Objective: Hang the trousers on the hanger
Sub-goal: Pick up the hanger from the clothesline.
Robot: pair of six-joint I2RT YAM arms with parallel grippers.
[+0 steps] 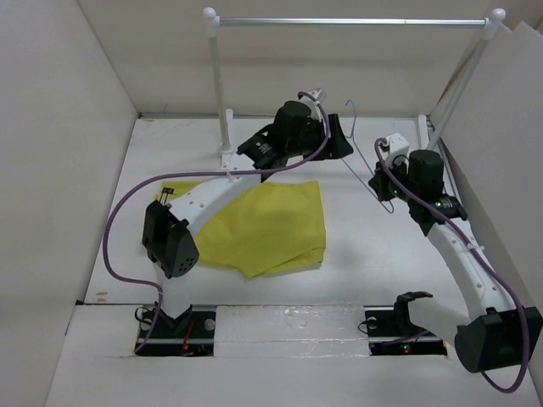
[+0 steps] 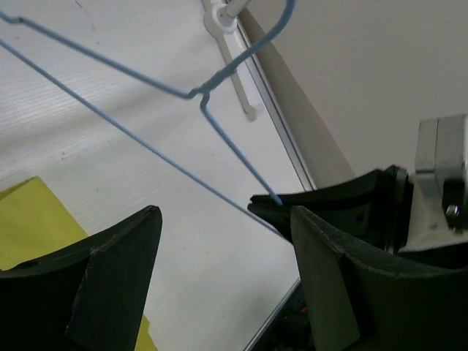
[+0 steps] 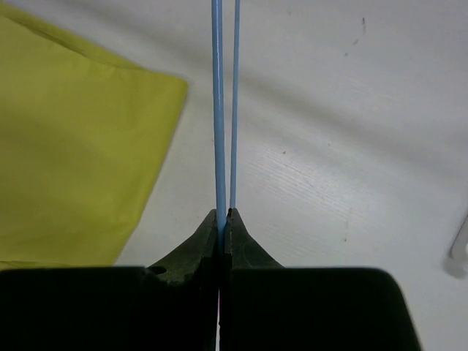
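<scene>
White tabletop (image 1: 373,254) and bare white walls surrounded your arms, with a metal rail (image 1: 348,21) at the back. Your right gripper (image 3: 225,216) was pinched tight on the wires of the blue hanger (image 3: 218,110), holding it above the table. Your left gripper (image 2: 227,278) hung near the hanger, jaws spread wide and holding nothing. The mustard trousers (image 1: 271,225) lay folded on the table under your left arm, not touching the hanger. You looked to be between steps: next, probably close the left gripper on the hanger too. No writing or label could be read.
</scene>
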